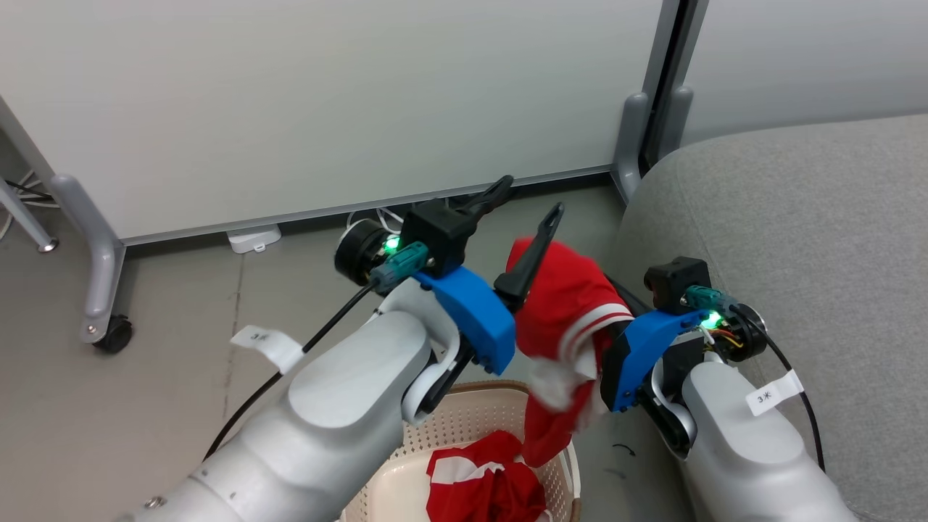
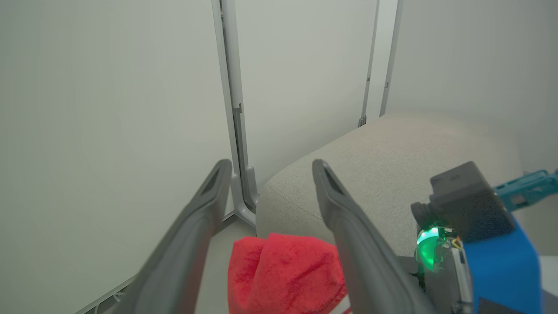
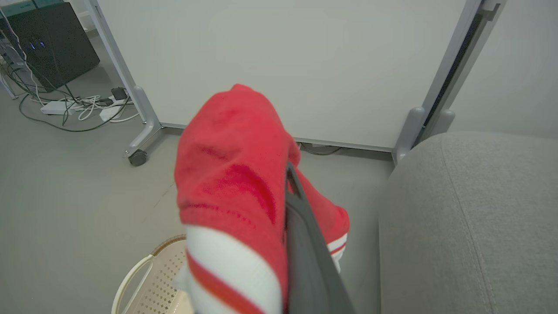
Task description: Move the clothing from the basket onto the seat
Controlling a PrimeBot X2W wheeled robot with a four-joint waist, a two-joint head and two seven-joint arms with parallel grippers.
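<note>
At the centre of the head view, one red garment (image 1: 565, 304) is held up over the basket (image 1: 464, 417) by the right gripper (image 3: 283, 183). A single dark finger (image 3: 305, 244) is seen in the right wrist view, its partner buried under cloth. The garment's blurred lower end is hung into the basket, where a second red garment (image 1: 482, 486) is cut off at the bottom edge. Two garments are counted. The grey seat (image 1: 797, 217) is seen at right. The left gripper (image 1: 533, 194) is spread wide just left of the raised garment.
</note>
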